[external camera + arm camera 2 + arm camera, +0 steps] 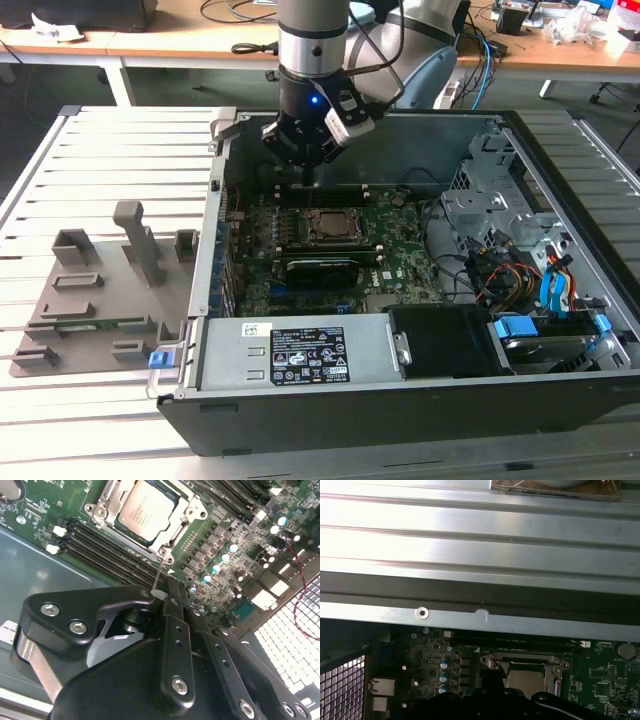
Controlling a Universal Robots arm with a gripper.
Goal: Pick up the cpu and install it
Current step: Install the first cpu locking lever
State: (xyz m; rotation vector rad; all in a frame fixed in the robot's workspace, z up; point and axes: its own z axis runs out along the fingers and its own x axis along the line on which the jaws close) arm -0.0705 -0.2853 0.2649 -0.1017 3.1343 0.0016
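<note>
One black tool [312,150] hangs from the silver arm inside the open dark computer case [420,400], just above the green motherboard [400,255]. In the second wrist view its black linked fingers [172,630] look drawn close together with a thin probe-like tip between them, but I cannot tell for certain whether it is clenched or released, and nothing shows in its grip.

Just below the tool and slightly ahead of it lies the small flat square cpu with the pale silver-grey metal top [145,510], already seated in the metal-framed socket [195,514]; it also shows in the first wrist view [525,680].

I judge the chip light, stiff and thin, with a smooth, slippery lid and a delicate underside. It is best taken by opposite edges and kept level, never pressed or dragged.

Farther off, beside the case, grey moulded plastic holder blocks [100,300] rest on the slatted metal desk [120,140].
</note>
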